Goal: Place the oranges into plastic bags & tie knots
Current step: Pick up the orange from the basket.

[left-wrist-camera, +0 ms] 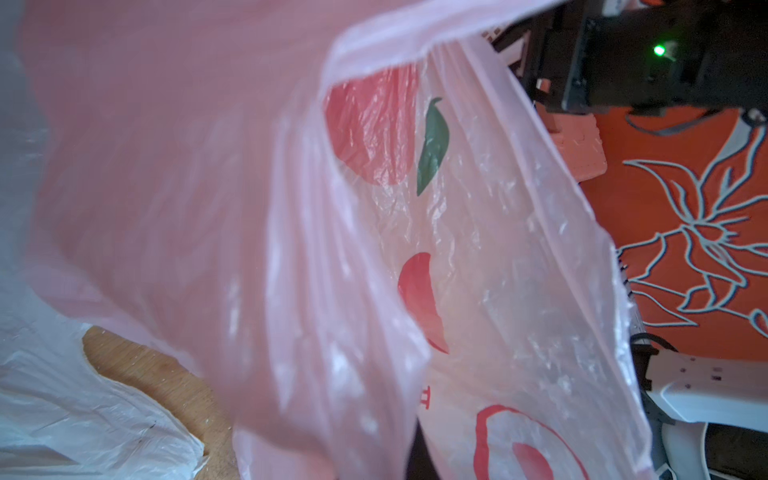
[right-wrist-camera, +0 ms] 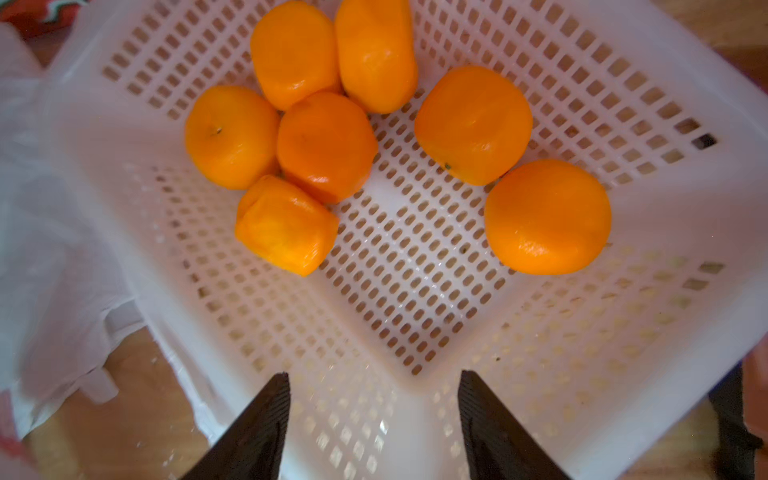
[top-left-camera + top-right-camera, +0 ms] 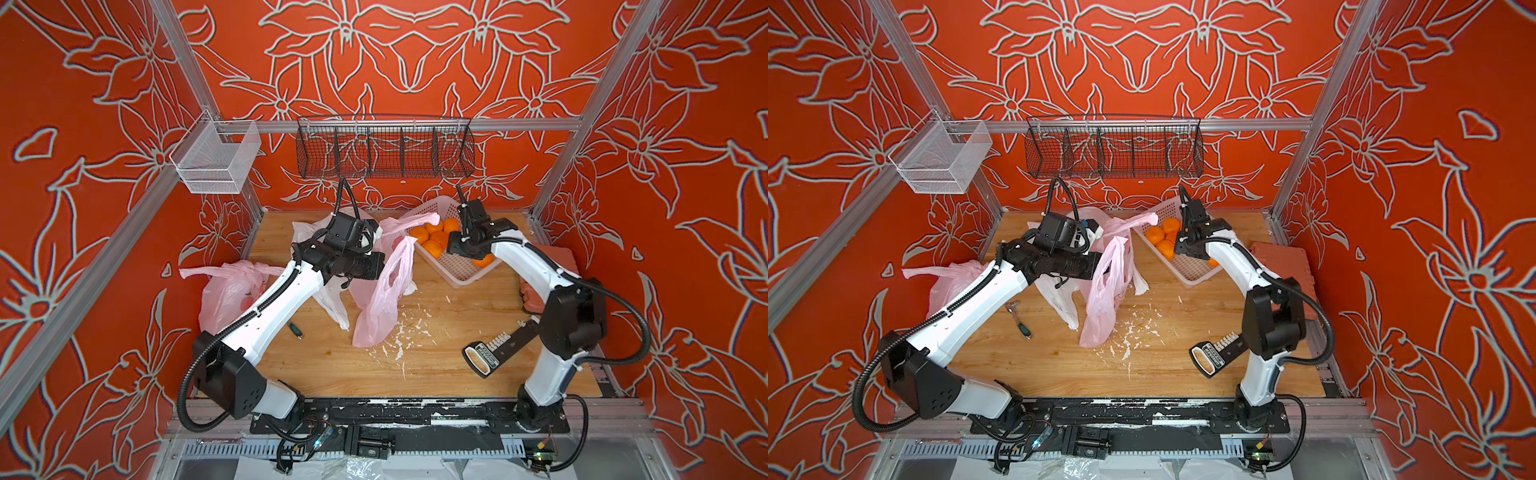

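Observation:
Several oranges (image 3: 434, 237) (image 2: 328, 145) lie in a pale perforated basket (image 3: 465, 282) (image 2: 623, 332) at the back right. My right gripper (image 2: 374, 395) (image 3: 457, 245) hovers open above the basket's near corner, with nothing between its fingers. My left gripper (image 3: 374, 235) is raised at the back centre, shut on a peach-print pink plastic bag (image 3: 382, 303) (image 1: 478, 249) that hangs to the table and fills the left wrist view, hiding the fingers. A white bag (image 3: 334, 301) lies under the left arm. Another pink bag (image 3: 232, 295) sits at the left. I can make out no knots.
A black-handled brush (image 3: 482, 359) lies front right by the right arm. A small screwdriver (image 3: 296, 330) lies beside the left arm. White crumbs (image 3: 399, 336) are scattered mid-table. Red mats (image 3: 565, 257) are stacked at the right edge. Wire baskets (image 3: 384, 149) hang on the back rail.

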Robot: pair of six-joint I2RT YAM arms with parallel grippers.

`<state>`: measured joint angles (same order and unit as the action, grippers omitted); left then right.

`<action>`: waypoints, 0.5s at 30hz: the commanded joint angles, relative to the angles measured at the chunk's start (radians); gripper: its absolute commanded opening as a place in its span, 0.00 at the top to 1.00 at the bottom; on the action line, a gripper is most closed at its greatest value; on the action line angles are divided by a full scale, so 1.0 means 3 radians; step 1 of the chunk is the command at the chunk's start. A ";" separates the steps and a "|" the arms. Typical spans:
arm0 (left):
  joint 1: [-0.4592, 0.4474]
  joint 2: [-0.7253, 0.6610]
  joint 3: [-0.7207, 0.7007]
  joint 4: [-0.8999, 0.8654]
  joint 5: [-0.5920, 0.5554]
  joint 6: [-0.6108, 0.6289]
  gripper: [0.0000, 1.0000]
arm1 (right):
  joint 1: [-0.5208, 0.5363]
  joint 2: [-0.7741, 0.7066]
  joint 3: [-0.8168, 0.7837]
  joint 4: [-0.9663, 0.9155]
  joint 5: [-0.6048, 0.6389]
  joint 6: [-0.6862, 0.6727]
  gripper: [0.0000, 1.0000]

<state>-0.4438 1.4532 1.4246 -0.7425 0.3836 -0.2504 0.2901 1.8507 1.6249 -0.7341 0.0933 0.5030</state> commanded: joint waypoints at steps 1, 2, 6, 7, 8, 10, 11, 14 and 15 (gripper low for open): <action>0.0013 -0.0019 -0.0008 0.0103 0.0319 0.0220 1.00 | -0.0148 0.0237 0.0367 -0.0308 0.0220 -0.0004 0.29; 0.0007 -0.0018 -0.0007 0.0124 0.0393 0.0268 1.00 | -0.0187 0.0355 0.0467 -0.0326 0.0239 -0.0023 0.29; -0.0003 -0.0030 -0.0014 0.0187 0.0554 0.0423 1.00 | -0.0324 0.0727 0.0838 -0.0382 0.0185 -0.0081 0.25; -0.0004 -0.0042 -0.0019 0.0197 0.0541 0.0446 1.00 | -0.0353 0.0814 0.0945 -0.0415 0.0163 -0.0089 0.24; -0.0003 -0.0050 -0.0031 0.0205 0.0515 0.0463 1.00 | -0.0372 0.0896 0.1030 -0.0420 0.0176 -0.0096 0.22; -0.0003 -0.0049 -0.0044 0.0215 0.0454 0.0482 1.00 | -0.0408 0.1023 0.1157 -0.0428 0.0211 -0.0089 0.20; 0.0002 -0.0043 -0.0040 0.0215 0.0451 0.0482 1.00 | -0.0432 0.1102 0.1237 -0.0454 0.0211 -0.0070 0.20; 0.0002 -0.0022 -0.0051 0.0269 0.0547 0.0482 1.00 | -0.0471 0.1353 0.1494 -0.0546 0.0182 -0.0045 0.19; 0.0002 -0.0025 -0.0063 0.0301 0.0585 0.0479 1.00 | -0.0481 0.1412 0.1561 -0.0567 0.0199 -0.0040 0.19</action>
<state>-0.4446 1.4532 1.4193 -0.6830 0.5152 -0.1307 0.1516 2.2284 2.0365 -0.8448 0.1318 0.4770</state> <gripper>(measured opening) 0.047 0.810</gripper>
